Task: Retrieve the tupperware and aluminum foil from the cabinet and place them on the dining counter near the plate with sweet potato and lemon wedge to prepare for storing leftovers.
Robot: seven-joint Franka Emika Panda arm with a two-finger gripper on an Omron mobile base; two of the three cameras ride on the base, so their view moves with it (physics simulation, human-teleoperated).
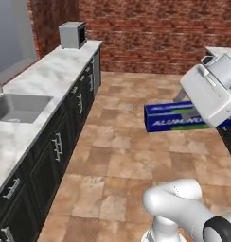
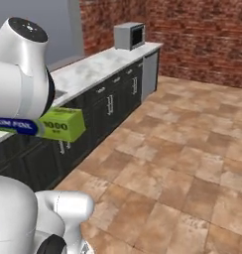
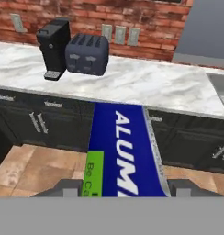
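Observation:
The aluminum foil is a long blue box with white lettering and a green end, and it hangs in the air above the floor. In the left base view the aluminum foil box [image 1: 172, 118] sticks out leftward from under the white hand. Its green end [image 2: 63, 124] pokes out from behind the arm in the right base view. In the hand view the box [image 3: 125, 147] runs away from my gripper [image 3: 125, 189], which is shut on it, one fingertip [image 3: 68, 188] on each long side. The tupperware and plate are out of view, and only a bit of the dining counter shows.
A marble counter [image 1: 51, 75] over dark cabinets runs along the left, with a sink [image 1: 18, 108] set in it and a microwave [image 1: 72, 35] at its far end. A toaster [image 3: 88, 54] and a coffee machine [image 3: 54, 41] stand on the counter ahead of the hand. Tiled floor [image 2: 182, 149] lies open.

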